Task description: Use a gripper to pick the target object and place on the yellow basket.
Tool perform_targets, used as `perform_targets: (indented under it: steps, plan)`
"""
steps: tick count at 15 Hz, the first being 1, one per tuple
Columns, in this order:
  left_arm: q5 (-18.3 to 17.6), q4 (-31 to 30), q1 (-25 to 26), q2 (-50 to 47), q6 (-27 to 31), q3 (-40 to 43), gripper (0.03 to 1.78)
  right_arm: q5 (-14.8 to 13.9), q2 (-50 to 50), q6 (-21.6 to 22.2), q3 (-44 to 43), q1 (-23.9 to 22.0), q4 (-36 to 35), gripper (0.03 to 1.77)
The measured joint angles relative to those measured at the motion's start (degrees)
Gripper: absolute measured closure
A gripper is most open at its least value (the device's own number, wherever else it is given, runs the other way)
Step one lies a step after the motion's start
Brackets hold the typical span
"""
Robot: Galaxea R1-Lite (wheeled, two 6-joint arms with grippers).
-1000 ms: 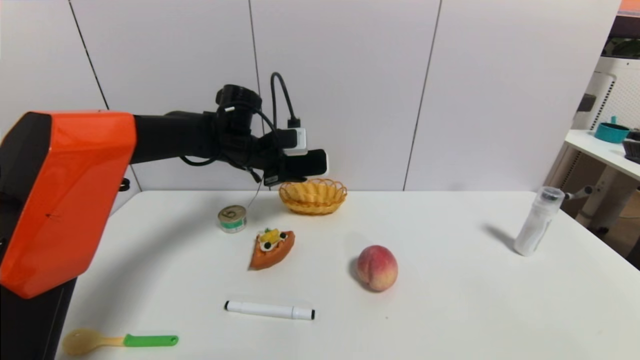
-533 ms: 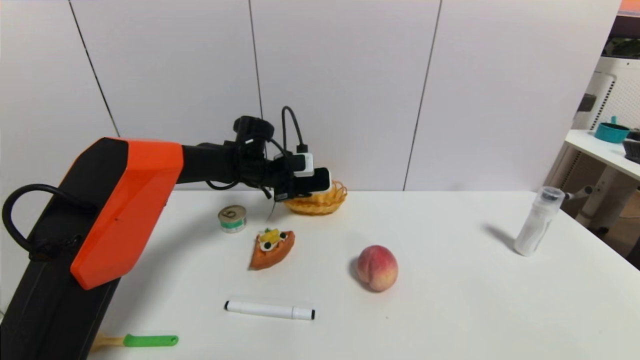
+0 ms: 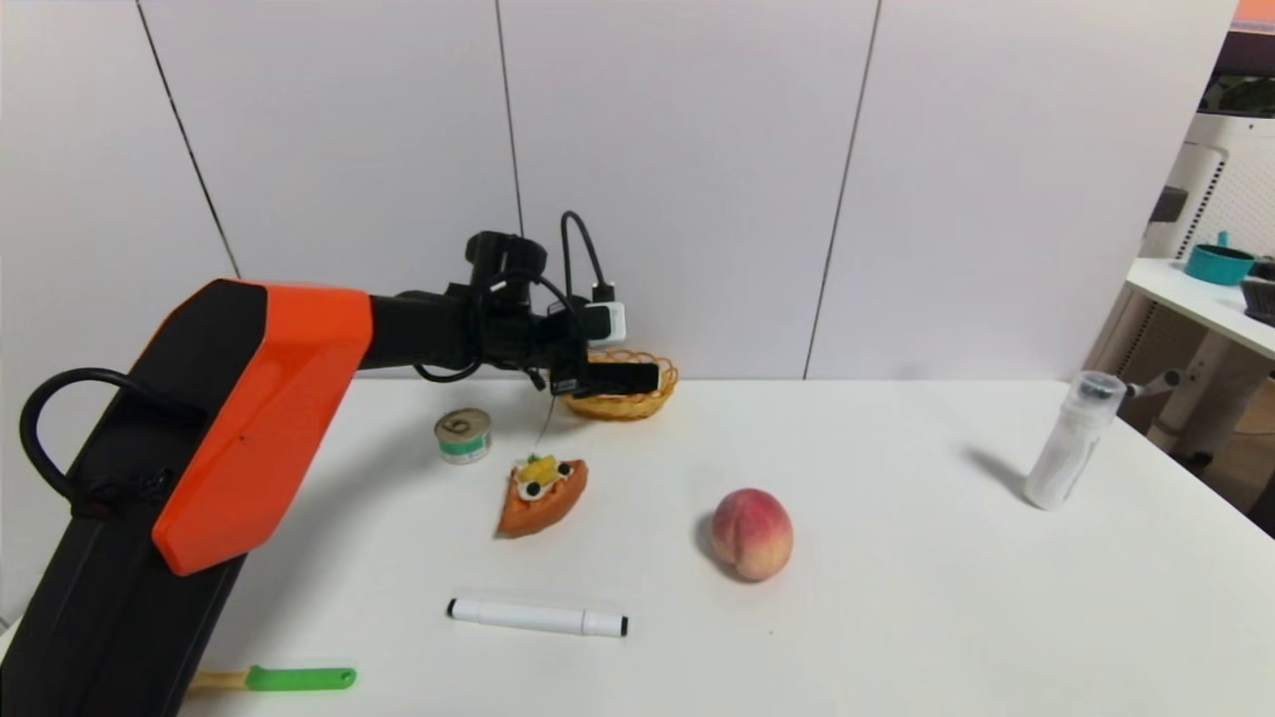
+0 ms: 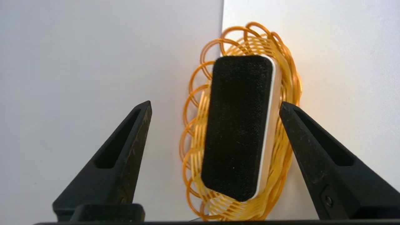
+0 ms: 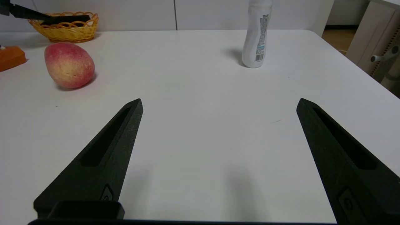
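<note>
The target object (image 4: 239,126) lies in the yellow basket (image 4: 290,81), black face up, its white rim showing along one long edge; from the left wrist camera I see it resting on the weave, tilted slightly across the basket's length. Nothing is pinching it — the left gripper (image 4: 215,107) hangs directly above with its two black fingers (image 4: 125,156) spread wide on either side, clear of both slab and wicker. In my head view the basket (image 3: 637,403) sits at the far edge of the white table (image 3: 896,597), against the wall, with the left gripper (image 3: 623,378) stretched out over it on the black-and-orange arm. Just left of the basket stands a small tin can (image 3: 463,435); nearer me a wedge of toy cake (image 3: 541,493), then a peach (image 3: 752,533), a white marker (image 3: 538,617) and a green-handled spoon (image 3: 284,679) at the near left corner. A white bottle (image 3: 1071,440) stands well apart on the right side. The right gripper (image 5: 218,131) — out of the head view — hovers low over bare table with its fingers wide apart, holding nothing.
</note>
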Motion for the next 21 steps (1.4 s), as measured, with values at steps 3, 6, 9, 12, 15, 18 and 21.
perform_targets:
  steps: [3,6,9,12,15,18,21]
  plan:
    - [0.88,0.45,0.0,-4.56,0.01,0.26,0.26,0.0,-0.02,0.0,0.0,0.02,0.0,0.1]
    - [5.33,1.49,0.22,-13.76,-4.49,0.89,0.21,0.02,0.0,-0.02,0.0,0.0,0.0,0.1]
    - [15.97,1.71,0.24,-24.65,-16.18,3.54,0.18,0.0,-0.02,-0.02,0.0,0.02,0.0,0.1]
    - [30.01,1.71,0.66,-37.47,-31.56,13.95,0.15,0.0,0.0,-0.05,0.0,0.02,0.02,0.1]
    - [36.1,0.33,3.89,-51.33,-44.02,31.87,0.14,0.0,0.0,0.0,0.0,0.02,0.0,0.1]
    - [35.66,-4.21,9.34,-64.43,-48.07,52.26,0.14,0.0,0.0,-0.02,0.0,0.02,0.0,0.1]
    - [35.27,-9.28,13.73,-79.14,-51.02,72.64,0.12,0.02,0.0,-0.02,0.0,0.02,-0.02,0.1]
